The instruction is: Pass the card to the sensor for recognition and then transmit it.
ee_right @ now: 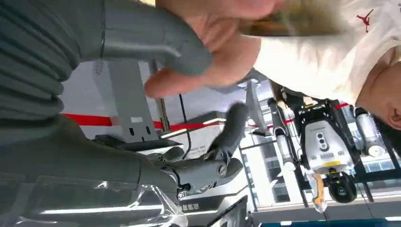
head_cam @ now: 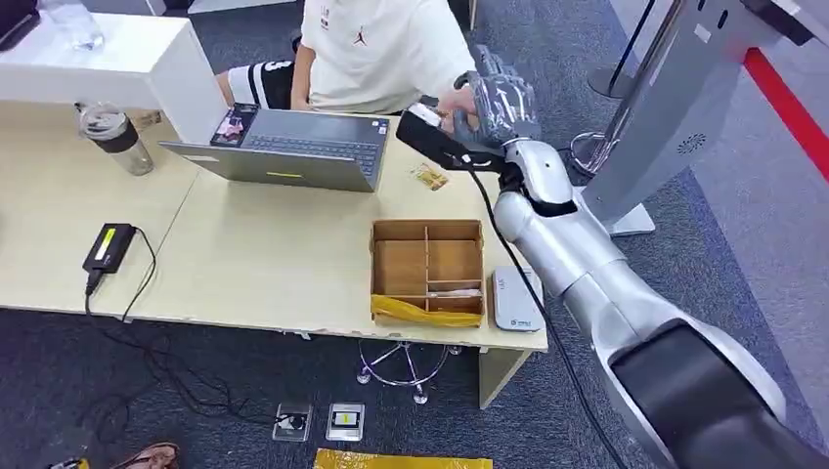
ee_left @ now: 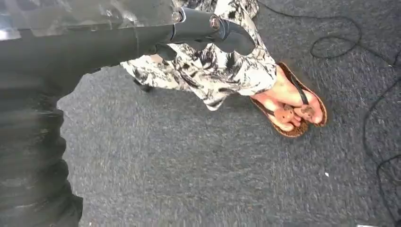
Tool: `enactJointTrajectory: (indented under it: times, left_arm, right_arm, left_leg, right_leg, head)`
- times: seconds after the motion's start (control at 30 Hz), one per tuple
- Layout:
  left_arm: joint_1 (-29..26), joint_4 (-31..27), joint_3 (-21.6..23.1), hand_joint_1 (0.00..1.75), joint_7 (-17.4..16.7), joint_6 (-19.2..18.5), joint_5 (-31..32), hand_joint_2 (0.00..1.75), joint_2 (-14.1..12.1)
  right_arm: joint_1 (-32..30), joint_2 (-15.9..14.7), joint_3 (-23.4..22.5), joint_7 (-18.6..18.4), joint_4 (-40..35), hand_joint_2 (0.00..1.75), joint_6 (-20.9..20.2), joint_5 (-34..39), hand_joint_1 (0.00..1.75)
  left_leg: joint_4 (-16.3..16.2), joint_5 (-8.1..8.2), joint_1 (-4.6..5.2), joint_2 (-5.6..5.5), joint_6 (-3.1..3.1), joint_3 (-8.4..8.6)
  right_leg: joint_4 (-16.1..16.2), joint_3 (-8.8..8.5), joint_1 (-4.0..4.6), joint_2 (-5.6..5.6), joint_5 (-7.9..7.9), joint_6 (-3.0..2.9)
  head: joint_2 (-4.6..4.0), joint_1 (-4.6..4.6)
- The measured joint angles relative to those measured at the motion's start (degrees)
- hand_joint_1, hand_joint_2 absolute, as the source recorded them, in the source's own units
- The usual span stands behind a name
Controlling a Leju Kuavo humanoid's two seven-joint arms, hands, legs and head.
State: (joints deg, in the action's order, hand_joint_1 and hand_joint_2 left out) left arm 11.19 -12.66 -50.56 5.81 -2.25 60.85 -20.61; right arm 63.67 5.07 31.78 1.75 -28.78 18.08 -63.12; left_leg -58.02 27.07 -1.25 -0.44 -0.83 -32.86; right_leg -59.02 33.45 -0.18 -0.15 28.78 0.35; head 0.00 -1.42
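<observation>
Right hand [head_cam: 499, 98] raised over the far edge of the table [head_cam: 274, 264], fingers spread apart and holding nothing, with a person's hand [ee_right: 222, 52] against its thumb and gripping a blurred flat thing that may be the card [ee_right: 288, 21]. Left hand [ee_left: 208, 26] hanging over grey carpet, its grip not discernible. On the table: one open laptop [head_cam: 293, 147], one partitioned cardboard box [head_cam: 428, 269], one white card reader [head_cam: 515, 298], one bottle [head_cam: 115, 137]

Grey laptop [head_cam: 293, 149]; brown divided box [head_cam: 427, 266]; beige table [head_cam: 254, 254]; white shirt [head_cam: 376, 49].
</observation>
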Motion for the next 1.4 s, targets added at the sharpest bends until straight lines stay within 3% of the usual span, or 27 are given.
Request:
enactJointTrajectory:
  times: [0.4,0.57,0.9,1.07,1.23,1.37,1.4]
  left_arm:
    - [0.56,0.66,0.0,0.0,0.0,-1.03,-1.64,1.75,1.53]
    - [0.83,1.16,0.0,0.0,0.13,-0.85,-1.62,1.75,1.97]
    - [1.2,2.14,0.0,0.0,0.72,-0.83,-1.2,1.75,2.43]
    - [1.49,2.62,-0.02,0.0,1.25,-0.96,-0.55,1.75,2.45]
    - [1.64,2.93,-0.02,0.0,1.95,-1.14,0.44,1.75,2.36]
    - [1.65,3.13,-0.04,0.0,2.36,-1.4,0.79,1.75,2.21]
    - [1.64,3.15,-0.07,0.0,2.36,-1.59,0.81,1.75,2.16]
  right_arm:
    - [0.11,0.87,0.68,4.42,1.94,1.75,3.91,-1.05,0.0]
    - [0.94,0.81,-0.88,8.09,1.94,1.75,7.34,2.58,0.0]
    - [1.4,0.57,-3.61,11.56,0.39,1.75,7.67,8.22,0.0]
    - [0.81,0.09,-4.61,11.41,-4.34,1.75,1.87,12.52,0.0]
    - [-4.58,-1.97,-4.66,4.63,-18.5,1.75,-11.03,15.59,0.0]
    - [-9.17,-3.69,-4.24,0.51,-28.76,1.75,-17.56,15.67,0.0]
    - [-11.82,-4.15,-3.78,-3.16,-34.65,1.75,-20.78,14.23,0.0]
  left_leg:
    - [-0.01,0.0,0.0,0.01,0.0,0.02]
    - [-0.01,0.0,0.01,0.03,0.0,0.04]
    - [-0.01,0.0,0.01,0.13,0.0,0.07]
    - [-0.01,0.0,0.01,0.16,0.0,0.1]
    - [-0.02,0.0,0.0,0.16,0.0,0.1]
    - [-0.02,0.03,0.0,0.16,-0.02,0.12]
    - [-0.01,0.04,0.0,0.17,-0.03,0.12]
  right_leg:
    - [0.0,0.0,0.0,0.01,-0.01,-0.01]
    - [0.0,0.0,-0.01,0.04,-0.01,-0.01]
    - [0.0,0.0,-0.01,0.13,-0.04,-0.04]
    - [0.0,0.01,0.0,0.15,-0.04,-0.04]
    - [0.01,0.01,0.0,0.15,-0.04,-0.04]
    - [0.02,-0.01,0.0,0.14,-0.04,-0.05]
    - [0.03,-0.01,0.01,0.15,-0.04,-0.05]
  head:
    - [0.0,-0.02]
    - [0.0,-0.02]
    - [0.0,-0.02]
    - [0.0,0.0]
    - [0.0,0.0]
    - [0.0,-0.02]
    - [0.0,-0.02]
